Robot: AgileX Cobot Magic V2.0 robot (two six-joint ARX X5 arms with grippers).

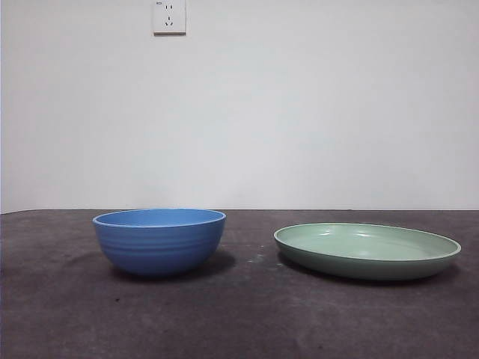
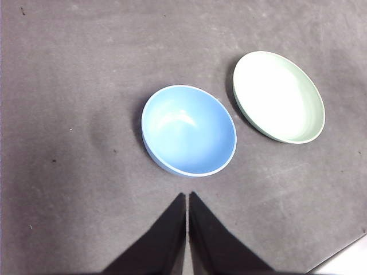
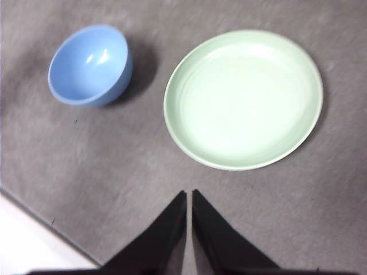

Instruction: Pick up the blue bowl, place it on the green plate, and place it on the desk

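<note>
The blue bowl point(image 1: 159, 241) stands upright and empty on the desk point(image 1: 239, 314) at the left in the front view. The green plate point(image 1: 367, 250) lies flat and empty to its right, apart from it. Neither arm shows in the front view. My left gripper point(image 2: 187, 196) is shut and empty, held high above the desk close to the blue bowl point(image 2: 188, 130), with the green plate point(image 2: 278, 96) beyond it. My right gripper point(image 3: 188, 193) is shut and empty, held high above the desk close to the green plate point(image 3: 243, 99), with the blue bowl point(image 3: 90, 65) off to the side.
A white wall with a wall socket point(image 1: 169, 16) rises behind the desk. A pale desk edge shows in a corner of the left wrist view point(image 2: 350, 260) and of the right wrist view point(image 3: 34, 243).
</note>
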